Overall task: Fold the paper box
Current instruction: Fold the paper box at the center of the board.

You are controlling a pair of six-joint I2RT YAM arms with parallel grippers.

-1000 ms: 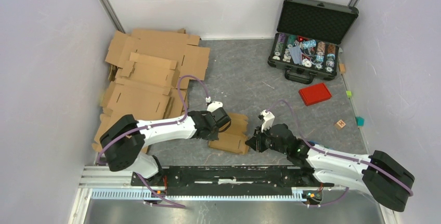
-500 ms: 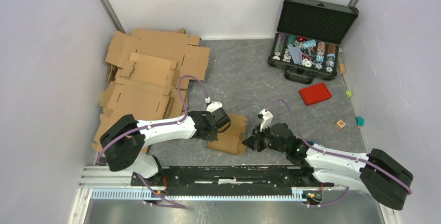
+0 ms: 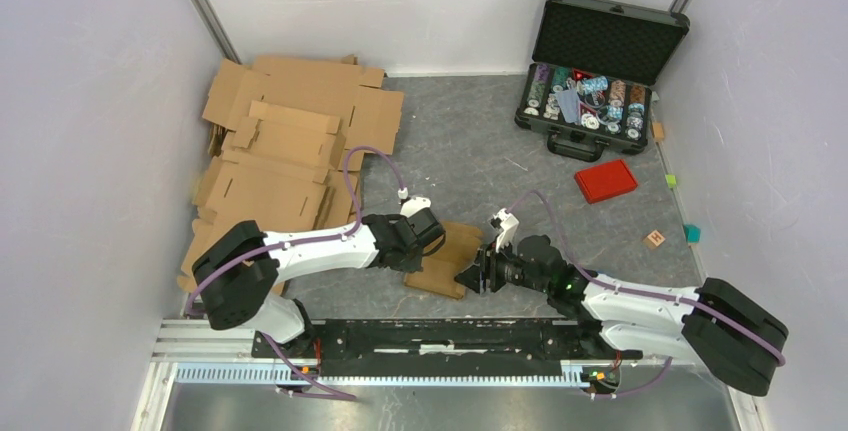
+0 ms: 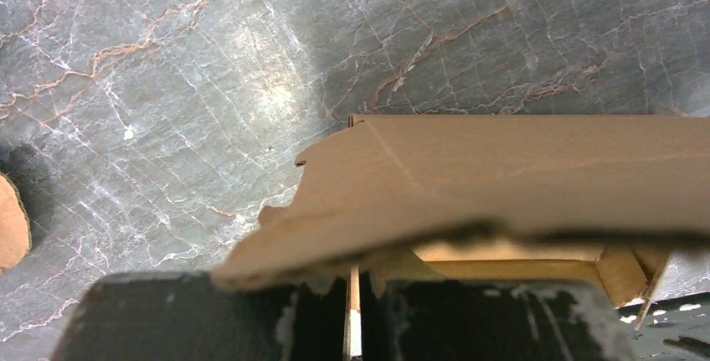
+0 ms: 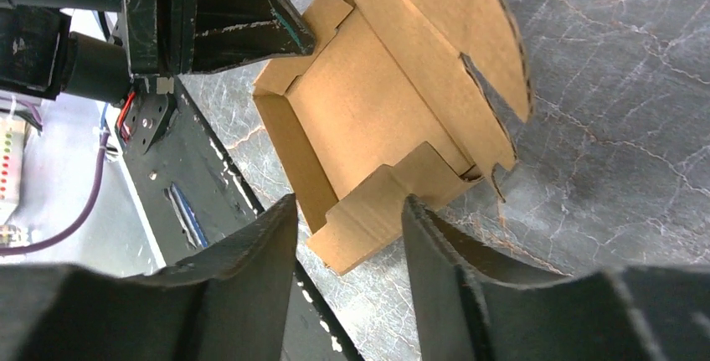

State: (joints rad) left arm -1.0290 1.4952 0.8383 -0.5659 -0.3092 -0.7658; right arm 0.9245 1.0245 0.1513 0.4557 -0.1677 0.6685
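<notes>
The paper box [image 3: 447,259], small, brown and half-formed, lies on the grey table between the two arms. My left gripper [image 3: 425,241] is shut on its left wall. In the left wrist view a thin cardboard edge [image 4: 352,290] is pinched between the black fingers [image 4: 209,315], and the box [image 4: 502,168] stretches away to the right. My right gripper [image 3: 478,276] is open at the box's right end. In the right wrist view an end flap [image 5: 381,210] sits in the gap between its fingertips [image 5: 266,248] without being squeezed. The left gripper [image 5: 226,26] shows beyond the box [image 5: 377,101].
A pile of large cardboard sheets [image 3: 290,151] fills the left side. An open black case [image 3: 598,71] of chips stands at the back right, with a red lid [image 3: 606,180] in front of it. Small blocks [image 3: 655,239] lie at the right wall. The black base rail [image 3: 440,336] runs along the near edge.
My right gripper has moved left toward the box and its jaws have opened. The box has shifted slightly right. The left gripper keeps its grip in about the same place.
</notes>
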